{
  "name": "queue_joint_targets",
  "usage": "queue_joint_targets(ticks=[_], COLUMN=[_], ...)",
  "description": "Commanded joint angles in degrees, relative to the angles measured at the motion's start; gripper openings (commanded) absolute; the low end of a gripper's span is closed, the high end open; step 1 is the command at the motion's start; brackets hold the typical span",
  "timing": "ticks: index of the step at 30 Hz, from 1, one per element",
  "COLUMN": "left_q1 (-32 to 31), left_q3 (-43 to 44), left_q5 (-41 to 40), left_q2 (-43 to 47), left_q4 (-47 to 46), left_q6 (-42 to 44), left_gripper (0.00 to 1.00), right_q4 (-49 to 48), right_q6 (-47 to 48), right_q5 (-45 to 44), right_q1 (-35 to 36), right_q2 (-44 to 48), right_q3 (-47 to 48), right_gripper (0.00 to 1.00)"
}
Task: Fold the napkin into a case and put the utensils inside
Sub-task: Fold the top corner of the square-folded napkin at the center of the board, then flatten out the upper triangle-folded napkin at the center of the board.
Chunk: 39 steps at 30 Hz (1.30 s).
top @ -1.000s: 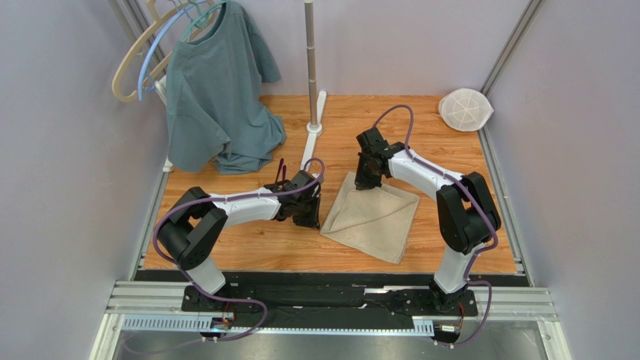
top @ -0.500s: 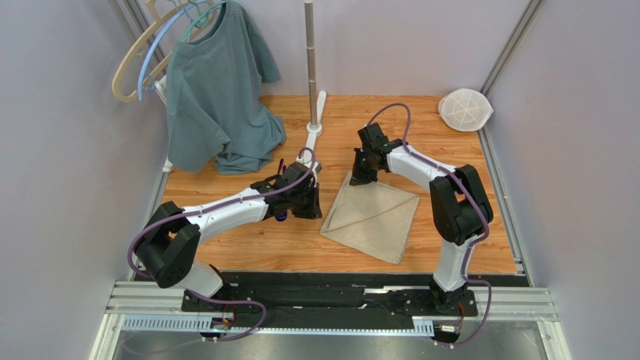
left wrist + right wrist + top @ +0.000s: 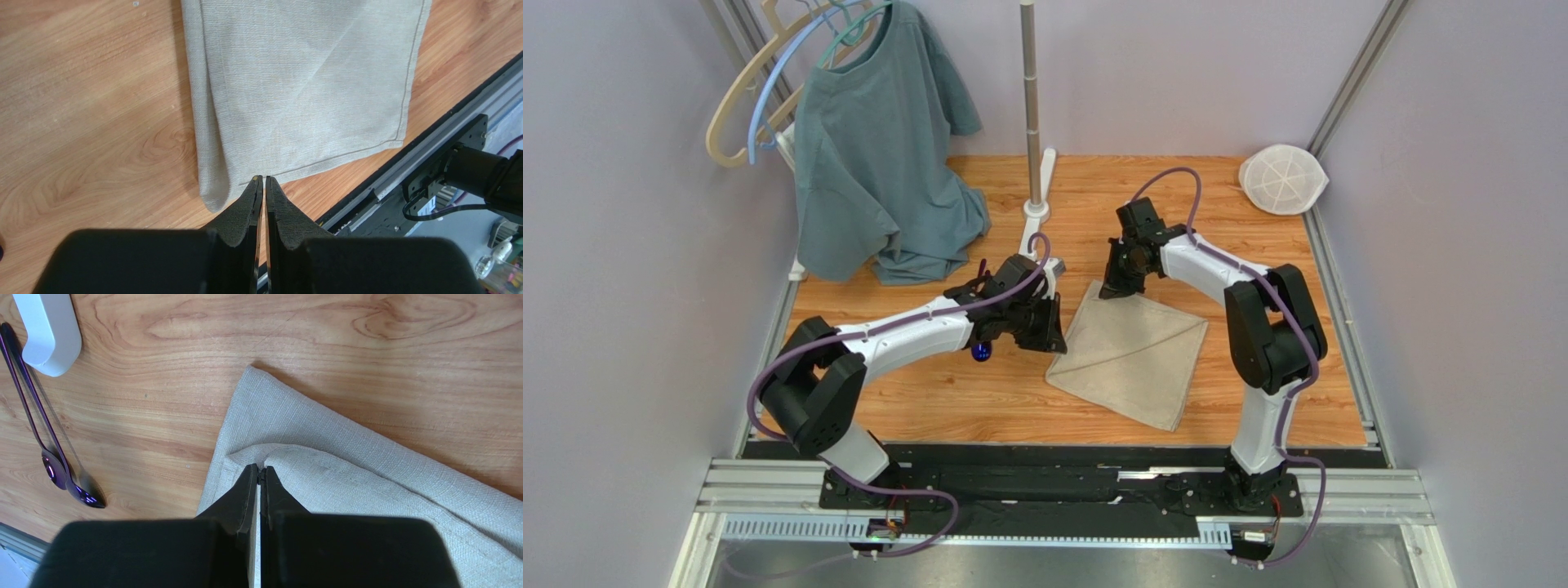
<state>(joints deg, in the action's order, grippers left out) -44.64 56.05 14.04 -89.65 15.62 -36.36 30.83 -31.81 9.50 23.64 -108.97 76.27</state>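
Napkin (image 3: 1133,353) lies flat mid-bench (image 3: 1271,257), between the two arms. It's beige-tan, coarse weave, with a stitched hem. It's folded over with a diagonal crease, and one long side is doubled into a soft fold.

Right tool (image 3: 260,470) is closed. I read it as pinching the folded-over top layer at the far corner, since the cloth peaks up at the tips.

Left tool (image 3: 264,179) is all but closed, just a slit. Tips hover above the napkin's left edge, clear of the cloth.

Two purple spoons (image 3: 56,470) lie side by side on bare wood beside the napkin, handles toward the white stand foot (image 3: 46,331).
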Motion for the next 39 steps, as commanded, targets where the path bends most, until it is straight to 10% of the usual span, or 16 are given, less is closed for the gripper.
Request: queue_joint_targets(ticks=[1,20,33,39], left_q1=[-0.18,-0.18,-0.18,-0.09], left_q3=[3.53,6.79,11.01,10.4], left_q5=[2.39,4.32,3.63,1.34], left_q2=[-1.14,-6.15,-9.84,-12.31], left_q4=[-1.03,-1.29,0.46,0.74], left_q6=[1.2,1.91,2.52,2.43], left_gripper=[0.13,0.12,0.12,0.12], right_q4=[-2.61,-2.44,2.48,-3.57], right_q6=[0.61,2.1,7.19,6.76], right_q5=[2.01,2.98,0.34,5.88], right_q1=[-0.35,-0.7,-1.93,-7.98], right_q2=[-1.94,-5.64,10.95,24.57], right_q3=[2.48,5.82,-4.44,-22.79], right_gripper=[0.0,0.03,0.59,0.54])
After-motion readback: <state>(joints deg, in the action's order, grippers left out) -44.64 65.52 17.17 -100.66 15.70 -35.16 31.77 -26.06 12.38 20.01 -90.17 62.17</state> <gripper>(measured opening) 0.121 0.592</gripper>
